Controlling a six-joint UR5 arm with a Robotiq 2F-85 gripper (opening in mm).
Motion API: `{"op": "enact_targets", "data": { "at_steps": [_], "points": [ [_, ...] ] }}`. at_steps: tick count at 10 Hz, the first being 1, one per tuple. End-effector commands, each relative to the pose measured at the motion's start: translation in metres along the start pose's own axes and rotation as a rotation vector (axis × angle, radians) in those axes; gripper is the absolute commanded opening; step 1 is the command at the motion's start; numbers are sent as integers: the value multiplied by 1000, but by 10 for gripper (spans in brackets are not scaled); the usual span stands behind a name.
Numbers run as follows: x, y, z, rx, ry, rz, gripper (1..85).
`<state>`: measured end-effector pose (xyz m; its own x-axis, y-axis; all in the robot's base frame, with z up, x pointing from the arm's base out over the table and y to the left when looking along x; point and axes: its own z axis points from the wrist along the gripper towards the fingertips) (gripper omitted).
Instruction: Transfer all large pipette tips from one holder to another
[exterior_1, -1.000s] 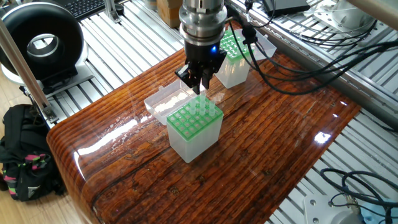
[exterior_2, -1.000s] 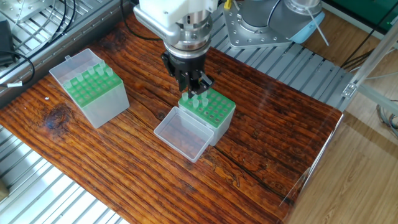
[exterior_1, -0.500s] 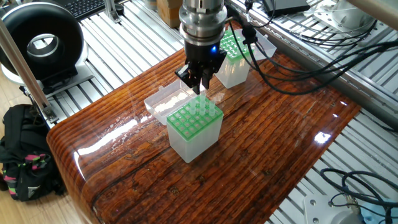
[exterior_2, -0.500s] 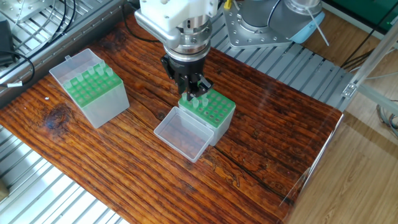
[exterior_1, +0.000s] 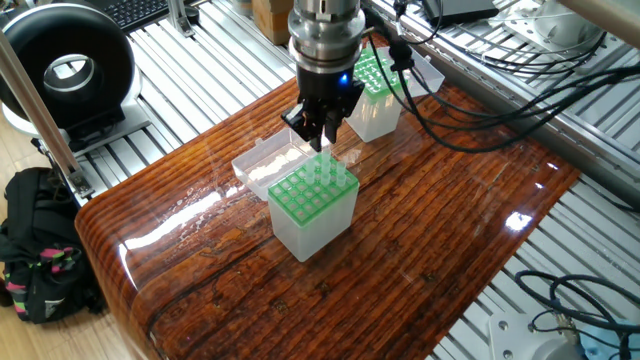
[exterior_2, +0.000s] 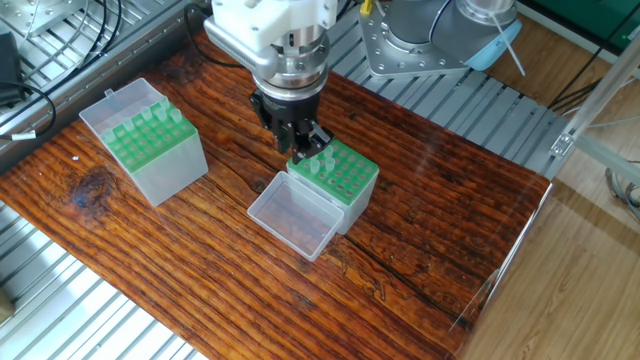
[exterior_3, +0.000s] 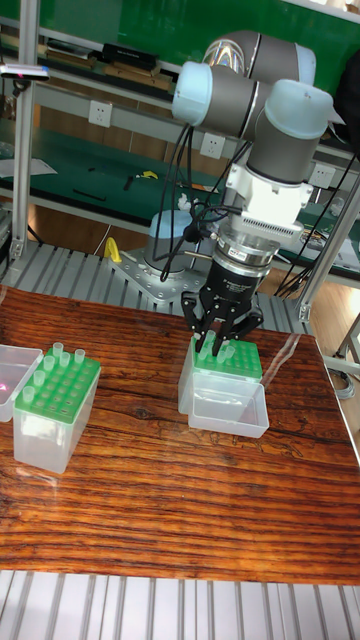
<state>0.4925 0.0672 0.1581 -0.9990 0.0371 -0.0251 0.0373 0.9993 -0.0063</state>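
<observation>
Green-topped near box (exterior_2: 335, 178) carries a few large pipette tips (exterior_2: 314, 164) under the gripper (exterior_2: 299, 147), its finger spread unclear; next, likely, moving in on the near box's tips.

Gripper: (exterior_3: 220, 345) pointing straight down, fingers slightly parted over the rack's back edge.
Green-topped holder: (exterior_3: 235, 365) directly beneath the fingertips, clear lid (exterior_3: 230, 412) hinged open toward the camera.
Large pipette tips: (exterior_3: 215, 352) few upright ones by the fingertips; contact unclear.
Second holder: (exterior_3: 55, 408) well off to the gripper's side, tips standing along its top.
</observation>
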Motion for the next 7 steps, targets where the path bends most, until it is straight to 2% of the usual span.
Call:
{"op": "enact_targets", "data": {
  "at_steps": [1,3,7],
  "points": [
    [8,8,4,-24,18,16,297],
    [13,3,7,-19,32,10,293],
    [12,-4,12,-15,25,-1,293]
  ]
}}
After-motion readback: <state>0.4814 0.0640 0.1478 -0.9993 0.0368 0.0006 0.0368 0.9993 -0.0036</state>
